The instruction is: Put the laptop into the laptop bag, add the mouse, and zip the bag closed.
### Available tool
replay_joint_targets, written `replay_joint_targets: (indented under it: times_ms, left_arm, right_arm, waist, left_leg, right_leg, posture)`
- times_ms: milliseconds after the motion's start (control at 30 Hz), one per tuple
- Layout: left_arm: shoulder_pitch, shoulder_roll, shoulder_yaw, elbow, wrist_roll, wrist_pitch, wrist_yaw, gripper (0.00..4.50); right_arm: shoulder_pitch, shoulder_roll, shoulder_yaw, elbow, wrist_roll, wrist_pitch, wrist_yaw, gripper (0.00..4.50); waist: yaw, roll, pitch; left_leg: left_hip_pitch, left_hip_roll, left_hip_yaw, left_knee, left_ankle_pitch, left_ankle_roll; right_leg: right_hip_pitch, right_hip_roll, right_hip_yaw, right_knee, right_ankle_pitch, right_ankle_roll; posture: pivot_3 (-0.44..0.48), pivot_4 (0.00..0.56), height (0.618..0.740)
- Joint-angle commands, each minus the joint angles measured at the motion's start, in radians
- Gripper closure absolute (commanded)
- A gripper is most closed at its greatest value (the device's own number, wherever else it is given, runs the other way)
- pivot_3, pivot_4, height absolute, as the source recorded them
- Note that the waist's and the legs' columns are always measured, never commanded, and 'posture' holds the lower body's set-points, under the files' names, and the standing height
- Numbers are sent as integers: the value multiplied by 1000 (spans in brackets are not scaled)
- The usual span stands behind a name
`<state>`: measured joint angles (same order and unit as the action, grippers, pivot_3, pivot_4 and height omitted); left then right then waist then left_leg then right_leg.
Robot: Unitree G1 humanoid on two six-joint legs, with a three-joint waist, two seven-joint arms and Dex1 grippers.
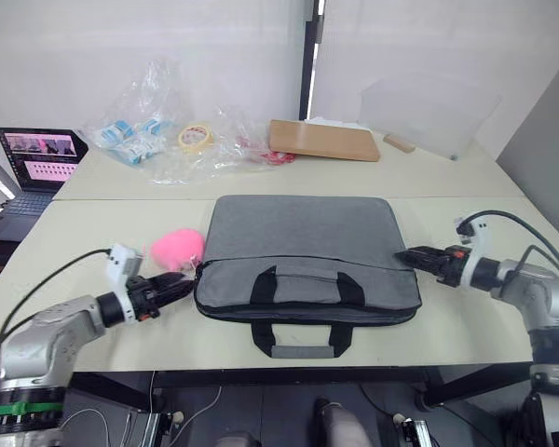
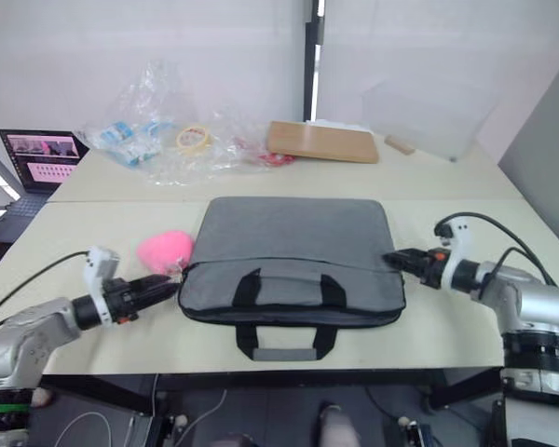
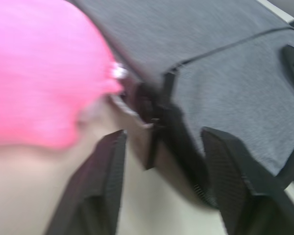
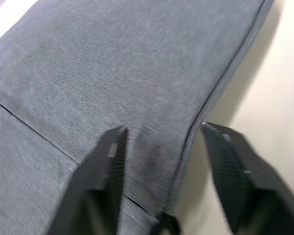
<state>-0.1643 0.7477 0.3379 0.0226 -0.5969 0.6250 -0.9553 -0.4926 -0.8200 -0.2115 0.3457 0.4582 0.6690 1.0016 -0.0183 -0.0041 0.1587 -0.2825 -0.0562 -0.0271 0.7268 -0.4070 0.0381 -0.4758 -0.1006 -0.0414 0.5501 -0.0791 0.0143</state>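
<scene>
The left gripper (image 1: 180,282) sits at the lower left of the head view, forearm reaching inward, its two black fingers (image 3: 105,171) spread apart. The right gripper (image 1: 402,254) points inward from the right edge at mid-height, fingers (image 4: 230,161) parted too, apparently level with the left.

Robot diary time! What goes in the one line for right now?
left claw: open, at bag's left end | right claw: open, at bag's right edge | bag: flat on table | pink fuzzy lump: beside bag
</scene>
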Motion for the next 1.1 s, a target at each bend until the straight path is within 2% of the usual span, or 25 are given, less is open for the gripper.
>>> replay_joint_targets:
  times_ms: [33, 67, 100, 267, 400, 567, 700, 833, 933, 967, 1033, 1100]
  left_arm:
    - [4, 79, 107, 42, 26, -103, -23, 476]
    - [-7, 99, 122, 81, 48, -145, -18, 179]
    - [-32, 125, 146, 141, 67, -198, -16, 67]
    - [-131, 235, 154, 387, 164, -427, -65, 67]
    - [-262, 315, 107, 602, 204, -494, -140, 67]
    - [-304, 306, 79, 689, 224, -544, -183, 67]
    - [-307, 297, 76, 693, 222, -546, -188, 67]
    - [-265, 285, 88, 663, 211, -533, -187, 67]
    - [-234, 277, 97, 626, 200, -514, -177, 67]
    - [-228, 276, 100, 617, 197, -507, -173, 67]
    - [-221, 274, 104, 606, 193, -500, -168, 67]
    - [-210, 271, 108, 590, 188, -493, -164, 67]
  right_arm:
    - [-20, -60, -63, 22, -22, -131, 27, 438]
    - [-26, -75, -60, 43, -35, -175, 43, 103]
    - [-38, -97, -49, 75, -68, -264, 69, 15]
    - [-140, -163, 7, 238, -178, -513, 145, 15]
    - [-252, -241, 92, 405, -319, -792, 194, 15]
    - [-328, -240, 104, 528, -330, -845, 247, 15]
    - [-359, -208, 101, 529, -293, -803, 319, 15]
    - [-343, -101, 115, 242, -156, -549, 385, 15]
    - [-327, 35, 144, -72, -32, -368, 325, 15]
    - [-327, 77, 150, -146, -6, -326, 293, 15]
    - [-327, 151, 172, -267, 40, -244, 242, 15]
    - [-324, 220, 198, -355, 74, -191, 197, 15]
  waist:
    - [0, 0, 0]
    - [0, 0, 0]
    - [0, 0, 0]
    - [-10, 0, 0]
    - [-22, 1, 1]
    - [-38, 1, 0]
    - [-49, 1, 0]
    - [-56, 1, 0]
    - [-53, 1, 0]
    - [-51, 1, 0]
    - [-42, 1, 0]
    - [-31, 1, 0]
  left_leg:
    - [0, 0, 0, 0, 0, 0]
    - [1, -1, 0, -1, 0, 0]
    - [1, -1, 1, -1, 0, -1]
    - [3, -1, 3, -3, 0, -2]
    - [4, -1, 7, -7, 0, -3]
    - [6, 1, 9, -14, 0, -3]
    - [5, 1, 9, -12, 0, -3]
    - [4, 4, 3, -12, 0, -3]
    - [2, 8, 3, -11, 0, -4]
    - [4, 8, 3, -10, 0, -4]
    - [-5, 3, 3, -3, 0, -5]
    - [-11, 0, 1, 3, 0, -5]
  right_leg:
    - [0, 0, 0, -1, 0, 0]
    - [0, 1, 0, -1, 0, 0]
    - [1, 1, 0, -2, 0, 0]
    - [2, 4, 0, -4, 0, -1]
    - [2, 4, -1, -5, 0, -1]
    - [2, 4, -3, -9, -1, -3]
    - [1, 3, -4, -9, -1, -3]
    - [1, 4, 0, -6, -1, -3]
    - [1, 5, 1, -3, -1, -3]
    - [-3, 5, 1, -2, -1, -3]
    - [-16, 4, 0, 6, -1, -4]
    - [-20, 2, -3, 8, -1, -4]
  posture:
    - [0, 150, 740]
    - [0, 150, 740]
    - [0, 150, 740]
    - [0, 150, 740]
    - [0, 150, 740]
    - [0, 150, 740]
    - [0, 150, 740]
    - [0, 150, 740]
    - [0, 150, 740]
    - [0, 150, 740]
    - [0, 150, 740]
    - [0, 150, 740]
